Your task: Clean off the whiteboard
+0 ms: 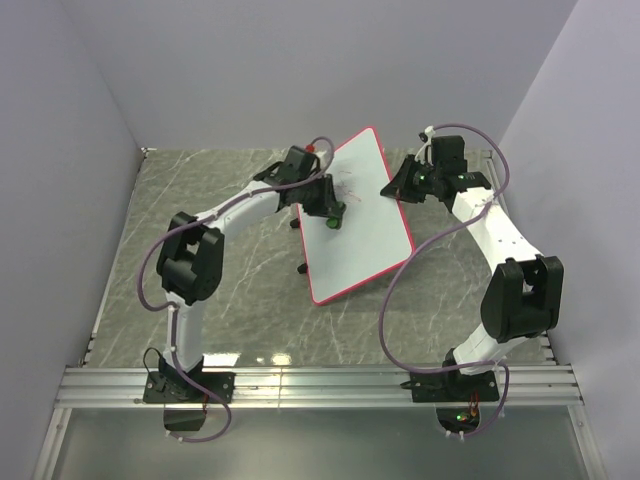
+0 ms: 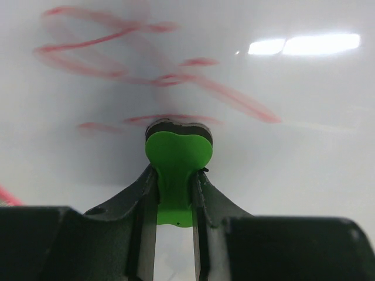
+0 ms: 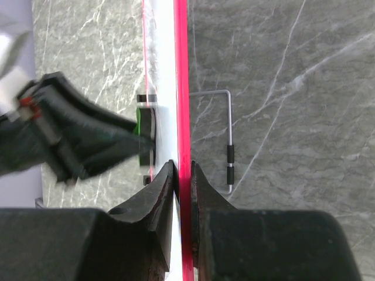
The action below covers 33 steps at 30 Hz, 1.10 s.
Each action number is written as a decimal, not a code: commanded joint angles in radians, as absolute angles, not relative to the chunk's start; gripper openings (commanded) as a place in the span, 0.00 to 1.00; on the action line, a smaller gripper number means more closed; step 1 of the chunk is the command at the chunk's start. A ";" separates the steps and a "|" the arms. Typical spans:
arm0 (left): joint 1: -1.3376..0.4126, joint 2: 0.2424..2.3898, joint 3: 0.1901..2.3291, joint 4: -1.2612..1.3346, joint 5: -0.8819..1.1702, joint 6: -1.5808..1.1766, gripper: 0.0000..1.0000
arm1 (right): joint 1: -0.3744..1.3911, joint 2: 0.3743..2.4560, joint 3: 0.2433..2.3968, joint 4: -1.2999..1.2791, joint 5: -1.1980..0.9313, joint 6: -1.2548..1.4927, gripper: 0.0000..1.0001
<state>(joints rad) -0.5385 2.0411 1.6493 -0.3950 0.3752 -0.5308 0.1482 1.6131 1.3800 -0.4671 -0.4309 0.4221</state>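
As seen from overhead, the grey marble table (image 1: 240,300) carries everything, with pale walls on three sides. Whiteboard (image 1: 365,235) is mid-table between the two arms. It's slanted, with its long axis running from far centre toward near right and a red-pink rim all round. Right wrist view shows it edge-on with table visible on both sides, so it's tipped up. Can't tell whether its low corner touches the table.

Left arm (image 1: 190,260) reaches in from the left, right arm (image 1: 500,250) from the right.

Right pincer (image 3: 183,170) is narrow, clamped on the board's rim at the far right edge, one finger on each face.

Left pincer (image 2: 176,174) is narrow, gripping a green eraser (image 2: 179,149) by its stem. The eraser's dark pad is pressed against the white face.

Thin bent metal rod (image 3: 229,134) with a black sleeve sits behind the board. Probably its stand leg, but the joint isn't visible.

Red scribbles (image 2: 117,52) are just beyond the eraser, loops and strokes, blurred. Small black clips (image 1: 303,268) sit on the board's left long edge.
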 commanded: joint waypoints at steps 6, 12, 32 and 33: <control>-0.687 2.134 1.916 -0.445 0.485 -0.509 0.00 | 0.216 1.634 1.342 -0.571 -0.388 0.373 0.00; -0.655 2.215 1.957 -0.483 0.425 -0.511 0.00 | 0.227 1.617 1.319 -0.572 -0.385 0.373 0.00; -0.511 2.197 1.660 -0.383 0.465 -0.462 0.00 | 0.227 1.643 1.353 -0.597 -0.376 0.356 0.00; -0.518 2.192 1.672 -0.390 0.485 -0.463 0.00 | 0.229 1.646 1.358 -0.597 -0.377 0.356 0.00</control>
